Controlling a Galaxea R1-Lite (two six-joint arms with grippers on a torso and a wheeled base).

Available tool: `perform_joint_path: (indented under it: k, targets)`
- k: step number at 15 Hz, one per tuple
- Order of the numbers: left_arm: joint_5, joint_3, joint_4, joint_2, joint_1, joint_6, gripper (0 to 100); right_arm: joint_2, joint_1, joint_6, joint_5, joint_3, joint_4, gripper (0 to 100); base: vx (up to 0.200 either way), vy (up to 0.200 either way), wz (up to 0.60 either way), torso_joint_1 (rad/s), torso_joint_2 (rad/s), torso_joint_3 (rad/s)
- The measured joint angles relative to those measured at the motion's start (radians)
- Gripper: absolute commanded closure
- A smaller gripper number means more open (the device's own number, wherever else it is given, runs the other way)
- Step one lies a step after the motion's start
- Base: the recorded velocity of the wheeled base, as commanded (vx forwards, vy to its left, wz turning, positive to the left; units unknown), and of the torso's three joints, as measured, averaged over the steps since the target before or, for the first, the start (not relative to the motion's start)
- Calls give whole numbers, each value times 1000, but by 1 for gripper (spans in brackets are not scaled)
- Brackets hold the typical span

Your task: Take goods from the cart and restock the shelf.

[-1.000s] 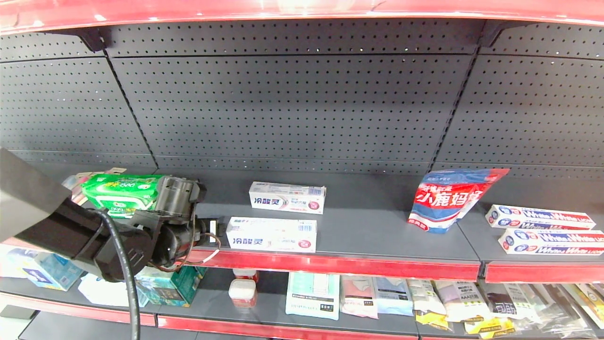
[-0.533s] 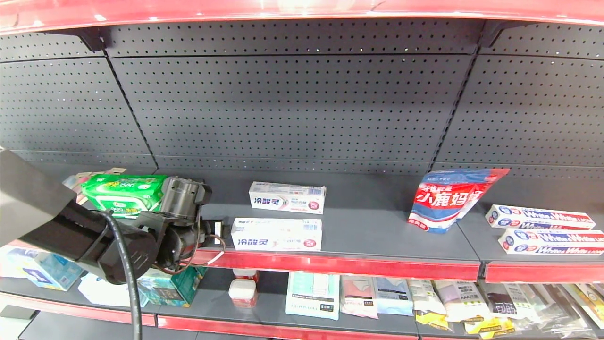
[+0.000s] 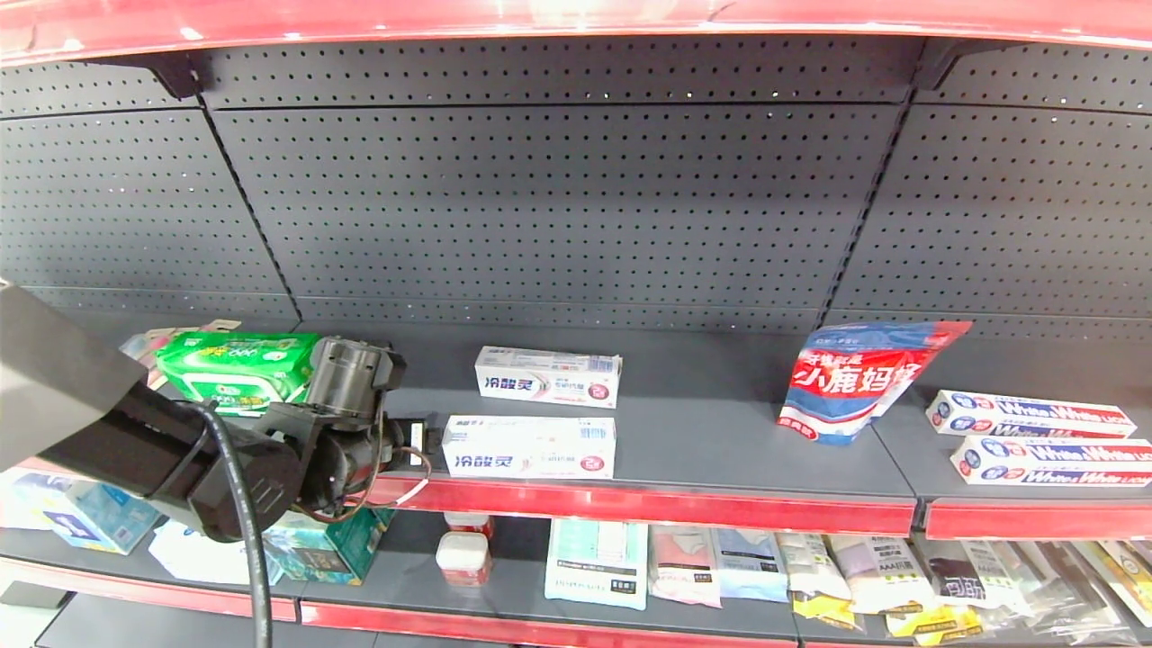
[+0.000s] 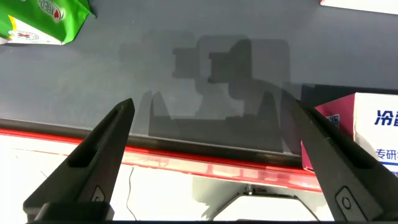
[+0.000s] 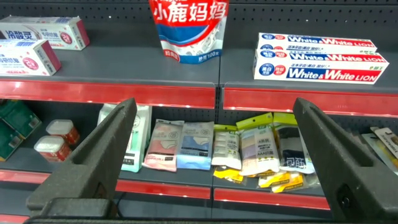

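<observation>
Right jaws open, left jaws open just beside the box; we should nudge it a little further right along the shelf.

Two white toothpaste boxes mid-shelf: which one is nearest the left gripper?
The front box, lying along the red front edge of the shelf with its end beside the left gripper. The other box lies farther back.

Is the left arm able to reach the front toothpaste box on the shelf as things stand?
Probably yes. The open left claw is right at the left end of the front toothpaste box, level with the same shelf, with nothing between them.
</observation>
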Motion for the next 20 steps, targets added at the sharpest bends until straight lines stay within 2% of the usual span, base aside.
perform_joint_path:
  k: [20]
  targets:
    - [-4,-17,0,20,-16,0,0,0,0,0,0,0,0,0,0,0,0,0,0,0]
